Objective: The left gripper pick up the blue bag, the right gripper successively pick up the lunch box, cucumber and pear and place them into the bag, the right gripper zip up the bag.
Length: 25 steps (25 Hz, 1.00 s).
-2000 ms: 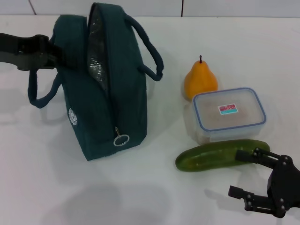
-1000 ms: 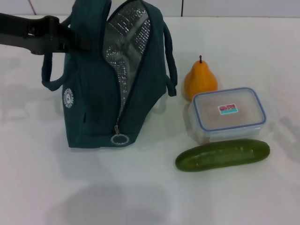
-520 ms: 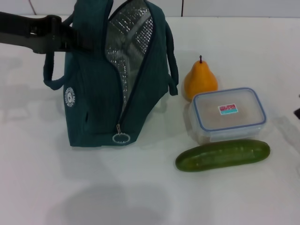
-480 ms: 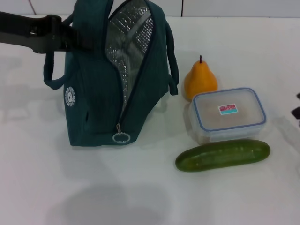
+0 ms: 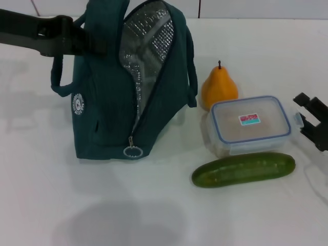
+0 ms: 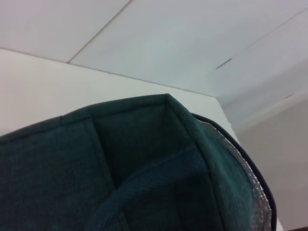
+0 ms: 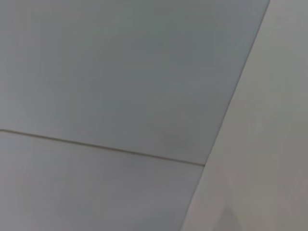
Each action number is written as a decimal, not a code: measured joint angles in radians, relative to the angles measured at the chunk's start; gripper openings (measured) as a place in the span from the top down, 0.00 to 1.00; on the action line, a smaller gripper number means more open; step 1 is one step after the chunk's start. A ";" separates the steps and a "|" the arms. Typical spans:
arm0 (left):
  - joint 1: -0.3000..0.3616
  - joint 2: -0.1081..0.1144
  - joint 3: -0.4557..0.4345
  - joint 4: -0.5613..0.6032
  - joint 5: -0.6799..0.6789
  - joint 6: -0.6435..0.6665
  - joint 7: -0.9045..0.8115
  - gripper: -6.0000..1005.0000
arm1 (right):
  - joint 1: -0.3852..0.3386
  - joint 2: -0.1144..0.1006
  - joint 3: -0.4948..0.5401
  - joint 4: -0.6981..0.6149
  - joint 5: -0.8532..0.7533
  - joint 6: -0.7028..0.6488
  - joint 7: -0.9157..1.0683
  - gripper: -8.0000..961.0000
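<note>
Three food items wait on the white desk [image 5: 154, 215] to the right of the blue bag [image 5: 102, 113]: the pear [image 5: 219, 88], the lunch box [image 5: 250, 125] and the cucumber [image 5: 243, 169]. The bag stands upright, its zipper undone so the silver foil lining [image 5: 146, 56] shows through a wide gap that narrows down to the metal ring pull [image 5: 132, 151] near its base. A round white logo [image 5: 77, 103] sits on the side panel facing the robot's left, and one padded loop handle [image 5: 57, 77] hangs down that same side.

The left gripper [image 5: 87, 43] reaches in from the left edge at the level of the bag's top, its black body pressed against the upper fabric beside that handle. Its jaws are hidden against the dark cloth, so I cannot tell how they are set. From the left wrist, only the bag's teal top panel [image 6: 120, 183] and a sliver of foil edge fill the foreground.

The pear stands upright, stem up, just behind the lunch box and touching or nearly touching its far rim. The cucumber lies lengthwise just in front of the box.

The right gripper [image 5: 311, 122] enters at the right edge, just beside the lunch box's right end, with its jaws spread apart and holding nothing. The right wrist camera shows only plain pale surfaces.
</note>
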 joint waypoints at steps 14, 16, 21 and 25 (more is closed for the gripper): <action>-0.004 0.000 0.014 0.001 0.002 -0.001 0.001 0.95 | 0.061 -0.001 0.001 0.002 -0.048 0.034 0.013 0.32; -0.004 0.000 0.014 0.001 0.003 -0.001 0.002 0.95 | 0.062 -0.001 0.001 0.002 -0.049 0.032 0.017 0.34; -0.004 0.000 0.014 0.001 0.003 -0.002 0.003 0.95 | 0.059 -0.001 0.000 -0.005 -0.081 0.032 0.031 0.39; -0.005 0.000 0.013 0.001 0.003 -0.002 0.003 0.94 | 0.058 -0.001 0.002 -0.012 -0.099 0.038 0.042 0.43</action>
